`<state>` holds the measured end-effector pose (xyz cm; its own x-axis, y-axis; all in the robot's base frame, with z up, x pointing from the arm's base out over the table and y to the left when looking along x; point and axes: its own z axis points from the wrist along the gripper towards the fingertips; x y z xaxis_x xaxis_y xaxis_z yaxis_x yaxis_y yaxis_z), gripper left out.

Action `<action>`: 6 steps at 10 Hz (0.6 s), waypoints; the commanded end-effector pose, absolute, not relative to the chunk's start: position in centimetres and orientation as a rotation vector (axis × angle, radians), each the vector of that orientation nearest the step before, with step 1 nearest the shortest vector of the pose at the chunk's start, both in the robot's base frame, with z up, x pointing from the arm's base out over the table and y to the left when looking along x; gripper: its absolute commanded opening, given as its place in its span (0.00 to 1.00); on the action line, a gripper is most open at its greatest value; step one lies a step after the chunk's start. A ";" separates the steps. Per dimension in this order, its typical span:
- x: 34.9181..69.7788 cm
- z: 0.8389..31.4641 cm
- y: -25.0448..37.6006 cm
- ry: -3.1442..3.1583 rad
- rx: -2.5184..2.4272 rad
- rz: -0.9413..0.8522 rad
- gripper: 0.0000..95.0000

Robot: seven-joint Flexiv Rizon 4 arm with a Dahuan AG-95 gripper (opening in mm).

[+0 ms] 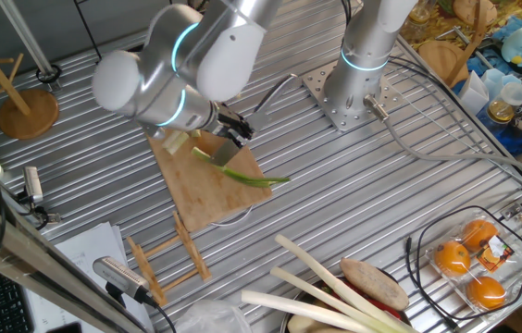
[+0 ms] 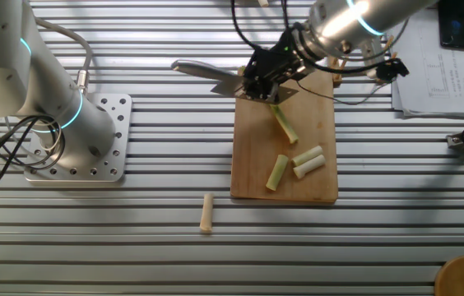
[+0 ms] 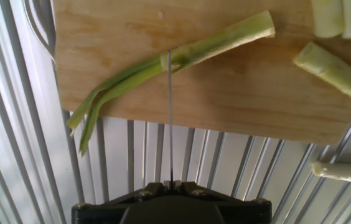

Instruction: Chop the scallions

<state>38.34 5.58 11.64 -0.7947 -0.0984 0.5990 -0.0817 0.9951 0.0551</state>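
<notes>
The scallion stalk point(image 3: 188, 55) lies across the wooden cutting board point(image 3: 238, 93), its pale end to the right and its green leaf tips point(image 3: 88, 121) hanging over the board's edge. My gripper point(image 3: 170, 183) is shut on a knife. The knife's thin blade point(image 3: 169, 112) shows edge-on, with its tip resting on the middle of the stalk. Three cut pieces point(image 2: 277, 171) point(image 2: 308, 161) point(image 3: 331, 61) lie on the board point(image 2: 252, 156), and one more piece point(image 2: 207, 212) lies off it on the metal table. In the fixed view the gripper point(image 1: 229, 129) hovers over the board point(image 1: 201, 190), above the scallion point(image 1: 247, 177).
Thick pale leek-like stalks point(image 1: 321, 277) lie at the table's front. A clear plastic pack of oranges point(image 1: 469, 259) stands at the right, a small wooden rack point(image 1: 164, 264) by the board, and a round wooden stand point(image 1: 25, 111) at the far left. A second arm's base point(image 2: 76, 136) is bolted nearby.
</notes>
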 end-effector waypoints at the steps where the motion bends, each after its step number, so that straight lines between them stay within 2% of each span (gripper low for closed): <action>1: 38.7 11.9 5.3 -2.500 0.116 -0.026 0.00; 3: 39.4 12.1 4.8 -2.487 0.121 -0.044 0.00; 6: 38.1 13.6 5.5 -2.408 0.135 -0.075 0.00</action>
